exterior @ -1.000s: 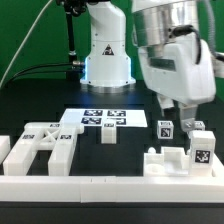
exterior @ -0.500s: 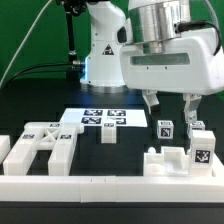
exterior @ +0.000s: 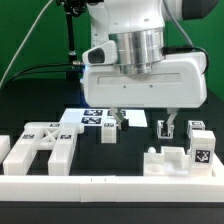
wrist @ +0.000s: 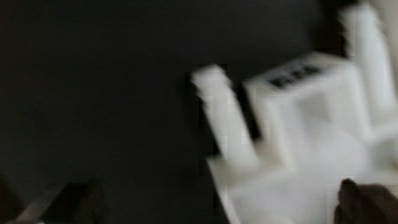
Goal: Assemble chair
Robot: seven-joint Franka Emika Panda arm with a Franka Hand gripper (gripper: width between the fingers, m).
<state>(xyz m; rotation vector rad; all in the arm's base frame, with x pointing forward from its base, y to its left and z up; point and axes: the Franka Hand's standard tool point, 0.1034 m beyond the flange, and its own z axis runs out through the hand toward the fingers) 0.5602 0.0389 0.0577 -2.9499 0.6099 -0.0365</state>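
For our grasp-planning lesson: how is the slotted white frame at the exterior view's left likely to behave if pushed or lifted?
The slotted frame looks like chunky plastic, so probably stiff, not floppy. It lies flat and broad on the table, so a push would likely slide it rather than tip it. Its open slots hint at low weight.

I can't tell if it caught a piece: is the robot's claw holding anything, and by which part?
Nothing is held. The glossy white two-finger gripper hangs open, its jaws wide apart with no part between them.
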